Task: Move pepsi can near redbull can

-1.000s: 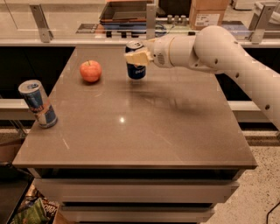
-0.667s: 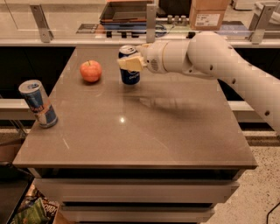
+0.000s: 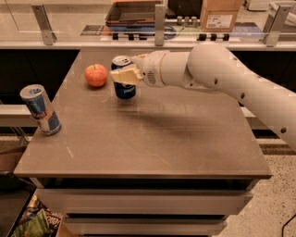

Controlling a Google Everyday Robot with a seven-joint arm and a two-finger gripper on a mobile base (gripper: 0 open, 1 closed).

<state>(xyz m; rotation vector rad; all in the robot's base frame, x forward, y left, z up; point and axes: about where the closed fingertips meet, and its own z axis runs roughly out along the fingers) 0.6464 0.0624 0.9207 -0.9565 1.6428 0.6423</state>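
Note:
The pepsi can (image 3: 124, 88), dark blue with a silver top, stands upright at the back of the table, just right of an apple. My gripper (image 3: 124, 75) reaches in from the right on a white arm and is shut on the pepsi can, its cream fingers (image 3: 126, 74) across the can's upper half. The can looks held at or just above the table top. The redbull can (image 3: 40, 110), slim with blue and silver panels, stands near the table's left edge, well to the left and forward of the gripper.
A red apple (image 3: 96, 75) sits just left of the pepsi can. The brown table (image 3: 152, 139) has its left edge close to the redbull can. A counter with boxes and a tray (image 3: 134, 11) runs behind the table.
My gripper has carried the pepsi can leftward and slightly toward the front, closer to the apple. The redbull can and the apple have not moved.

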